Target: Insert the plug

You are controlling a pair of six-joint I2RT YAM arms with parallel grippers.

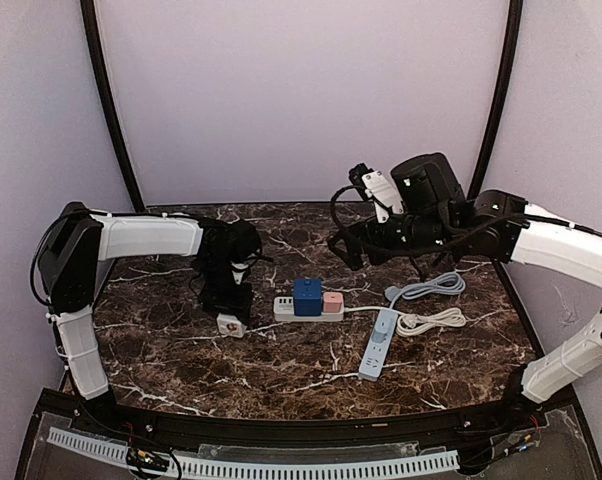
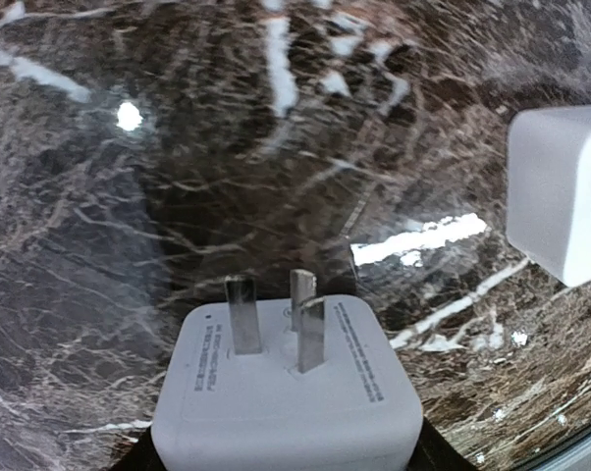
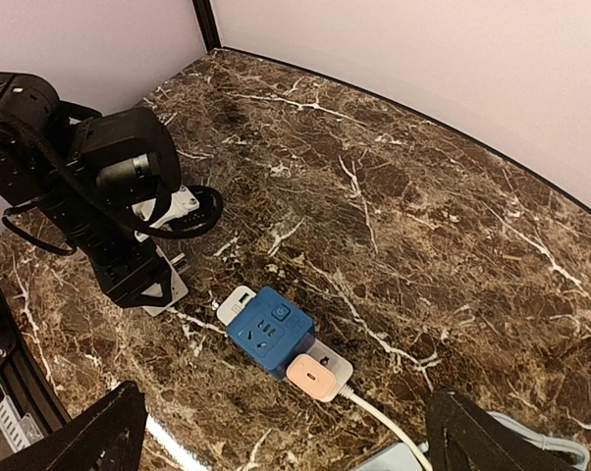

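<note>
Left gripper (image 1: 230,300) is pinching the white square plastic plug (image 2: 286,392), prongs pointing sideways, close above the dark marble table (image 1: 311,370) and just beside the white power strip (image 1: 284,308). It seems to be in the step of setting the plug down on the table. The next move is calling for resting the plug on the table and opening the gripper.

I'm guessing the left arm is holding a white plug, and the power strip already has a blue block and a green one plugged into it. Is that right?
Not quite: the second one is pink, not green. The right wrist view shows the pink plug beside the blue block on the power strip. The rest holds: the left arm is holding the white plug.
</note>
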